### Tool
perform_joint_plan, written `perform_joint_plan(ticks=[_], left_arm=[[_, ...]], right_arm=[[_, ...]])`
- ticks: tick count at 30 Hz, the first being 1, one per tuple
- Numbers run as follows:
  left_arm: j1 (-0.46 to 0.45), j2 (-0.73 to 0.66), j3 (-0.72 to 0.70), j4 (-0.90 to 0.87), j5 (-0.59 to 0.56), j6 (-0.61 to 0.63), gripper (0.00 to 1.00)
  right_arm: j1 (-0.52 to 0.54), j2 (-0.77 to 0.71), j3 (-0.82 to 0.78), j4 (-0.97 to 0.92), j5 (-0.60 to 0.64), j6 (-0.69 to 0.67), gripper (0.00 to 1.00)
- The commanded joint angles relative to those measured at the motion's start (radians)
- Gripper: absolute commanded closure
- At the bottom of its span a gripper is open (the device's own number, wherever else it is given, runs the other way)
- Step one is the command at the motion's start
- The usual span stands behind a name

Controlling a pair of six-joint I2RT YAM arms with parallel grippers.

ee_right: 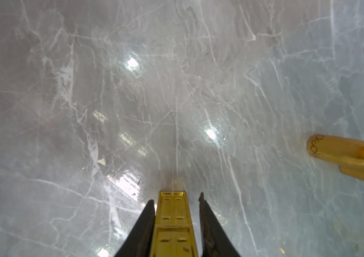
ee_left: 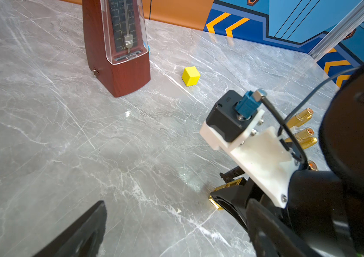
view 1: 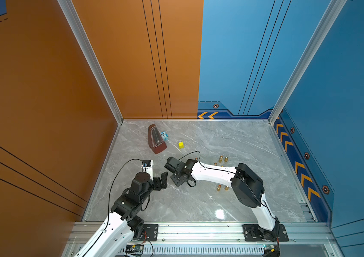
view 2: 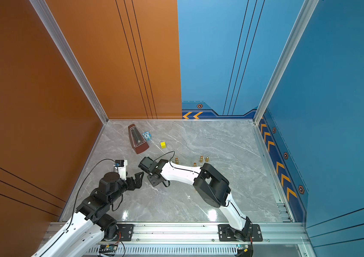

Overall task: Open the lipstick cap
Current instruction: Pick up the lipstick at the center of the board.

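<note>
Grasp step: right gripper (ee_right: 176, 198) stood narrow around the lipstick (ee_right: 173, 222), one finger (ee_right: 209, 218) just clear; left gripper (view 1: 164, 179), wide beside it, would likely need its free end.

Gold lipstick (ee_left: 230, 184) betw. R hand (ee_left: 221, 188) jaws

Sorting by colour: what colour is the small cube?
The cube is yellow, clearest in the left wrist view.

Robot test cell: aluminium frame (view 1: 92, 60), printed panels (view 1: 232, 55), marble-look tabletop (view 1: 221, 138).
</note>
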Motion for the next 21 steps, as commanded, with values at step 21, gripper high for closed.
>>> perform_joint_plan(ticks=[21], left_arm=[[0.002, 0.017, 0.026, 0.007, 0.075, 0.030, 0.02]], right_arm=[[-0.064, -0.194, -0.076, -0.060, -0.117, 0.083, 0.76]])
